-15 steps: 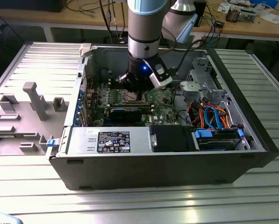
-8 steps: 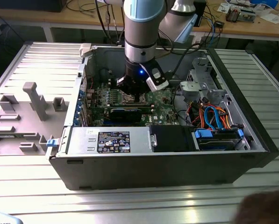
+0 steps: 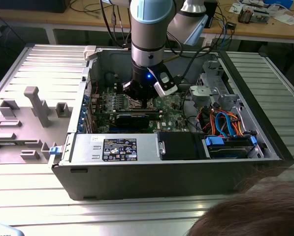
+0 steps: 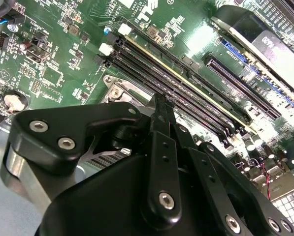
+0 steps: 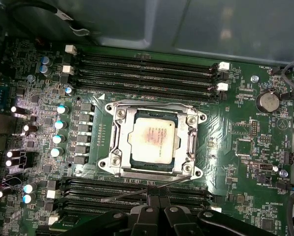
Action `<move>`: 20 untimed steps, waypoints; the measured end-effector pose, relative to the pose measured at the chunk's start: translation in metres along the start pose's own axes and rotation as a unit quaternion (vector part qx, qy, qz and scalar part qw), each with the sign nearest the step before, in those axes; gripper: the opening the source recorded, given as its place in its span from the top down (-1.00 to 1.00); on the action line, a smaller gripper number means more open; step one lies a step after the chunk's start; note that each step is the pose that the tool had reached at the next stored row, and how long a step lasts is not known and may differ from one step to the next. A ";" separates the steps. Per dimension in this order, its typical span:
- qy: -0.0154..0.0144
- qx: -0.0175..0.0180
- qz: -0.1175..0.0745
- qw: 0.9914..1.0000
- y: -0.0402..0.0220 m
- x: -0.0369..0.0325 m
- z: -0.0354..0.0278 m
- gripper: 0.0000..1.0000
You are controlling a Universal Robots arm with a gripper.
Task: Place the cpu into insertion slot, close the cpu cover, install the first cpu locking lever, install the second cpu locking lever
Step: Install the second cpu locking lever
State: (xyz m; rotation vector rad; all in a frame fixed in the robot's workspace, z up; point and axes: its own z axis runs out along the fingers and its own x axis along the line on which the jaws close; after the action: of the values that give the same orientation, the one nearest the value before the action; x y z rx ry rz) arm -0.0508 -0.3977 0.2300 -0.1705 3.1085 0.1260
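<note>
In the first wrist view the gripper (image 5: 155, 199) hangs just over the green motherboard (image 5: 235, 132), its black fingers (image 5: 147, 216) drawn together to a narrow tip with nothing between them. That tip lies over the near bank of black memory slots (image 5: 112, 189), touching or almost touching a thin silver locking lever (image 5: 144, 191) that juts out across those slots from the socket's near edge. Just beyond, at twelve o'clock from the fingertips, the cpu (image 5: 151, 141) lies flat inside the insertion slot (image 5: 118, 173), its silvery-beige face showing through the cut-out of the cpu cover (image 5: 191, 142), which is folded down over it. Farther still runs a second bank of memory slots (image 5: 144, 71), and a coin cell battery (image 5: 267, 102) sits at about two o'clock from the socket. In the exterior view the arm (image 3: 147, 39) reaches down into the open computer case (image 3: 137, 172), which lies on its side on a ribbed metal table (image 3: 43, 64).
</note>
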 end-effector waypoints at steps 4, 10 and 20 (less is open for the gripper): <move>0.000 0.000 0.000 1.000 0.0001 0.0010 0.0003 0.79; 0.000 0.000 0.000 1.000 0.0004 0.0054 0.0017 0.79; 0.000 0.000 0.000 1.000 0.0006 0.0089 0.0039 0.79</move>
State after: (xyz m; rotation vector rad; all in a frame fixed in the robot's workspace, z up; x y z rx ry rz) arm -0.0596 -0.3977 0.2259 -0.1705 3.1085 0.1259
